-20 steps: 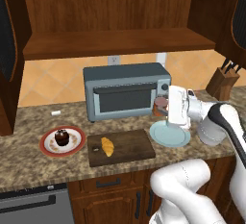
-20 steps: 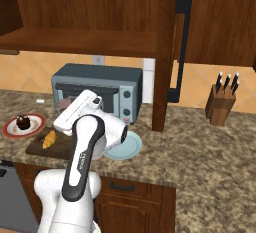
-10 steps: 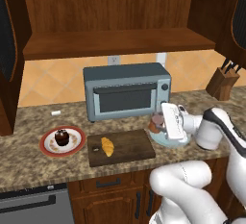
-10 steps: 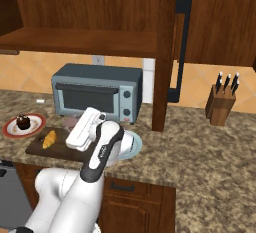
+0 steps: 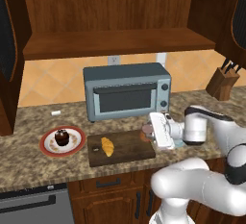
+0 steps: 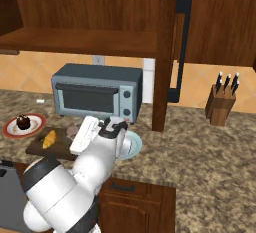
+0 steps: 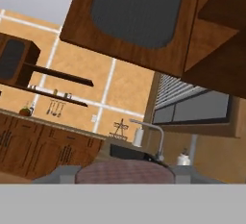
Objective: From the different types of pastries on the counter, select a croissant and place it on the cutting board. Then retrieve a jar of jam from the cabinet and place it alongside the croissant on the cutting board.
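Item: croissant (image 5: 107, 146), lying on the cutting board (image 5: 129, 150). First step I judge complete.
Item: gripper (image 5: 146, 131), pinching the jam jar (image 5: 146, 130) over the board's right end.
Next: I lower the jar beside the croissant, then release.

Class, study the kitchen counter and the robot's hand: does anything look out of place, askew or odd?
Nothing is spilled or damaged. The one oddity: the jar of jam is held slightly tilted in the gripper, just above the cutting board's right end, not quite upright. The croissant lies flat on the board.
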Available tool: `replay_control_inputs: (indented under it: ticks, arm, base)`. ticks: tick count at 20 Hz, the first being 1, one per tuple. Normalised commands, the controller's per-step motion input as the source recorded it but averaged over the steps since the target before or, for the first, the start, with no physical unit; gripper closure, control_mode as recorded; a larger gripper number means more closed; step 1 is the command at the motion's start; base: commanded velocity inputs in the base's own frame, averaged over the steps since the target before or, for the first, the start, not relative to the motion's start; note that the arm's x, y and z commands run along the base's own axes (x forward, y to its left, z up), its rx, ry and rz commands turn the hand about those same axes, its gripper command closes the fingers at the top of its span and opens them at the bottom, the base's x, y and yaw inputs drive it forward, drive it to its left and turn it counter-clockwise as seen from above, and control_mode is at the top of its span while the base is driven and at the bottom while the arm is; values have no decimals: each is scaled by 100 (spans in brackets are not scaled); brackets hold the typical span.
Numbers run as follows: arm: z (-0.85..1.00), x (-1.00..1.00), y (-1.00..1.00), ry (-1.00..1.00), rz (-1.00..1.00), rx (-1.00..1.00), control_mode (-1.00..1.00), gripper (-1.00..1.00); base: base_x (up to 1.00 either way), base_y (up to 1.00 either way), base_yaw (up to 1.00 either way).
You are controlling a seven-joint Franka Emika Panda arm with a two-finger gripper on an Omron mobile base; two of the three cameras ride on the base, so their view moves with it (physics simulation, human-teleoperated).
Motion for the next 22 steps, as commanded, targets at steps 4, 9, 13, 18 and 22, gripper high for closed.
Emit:
replay_control_inputs:
  ticks: [4,9,13,18,22]
  arm:
    - [-40,72,5,0,9,0,-100,100]
    - [-90,62,9,0,9,0,-100,100]
    - [-86,56,14,0,10,0,-100,100]
    - [-65,56,8,0,10,0,-100,100]
    - [-64,5,11,0,8,0,-100,100]
  base:
    - [0,0,0]
    - [0,0,0]
    - [0,0,0]
    - [0,0,0]
    - [0,0,0]
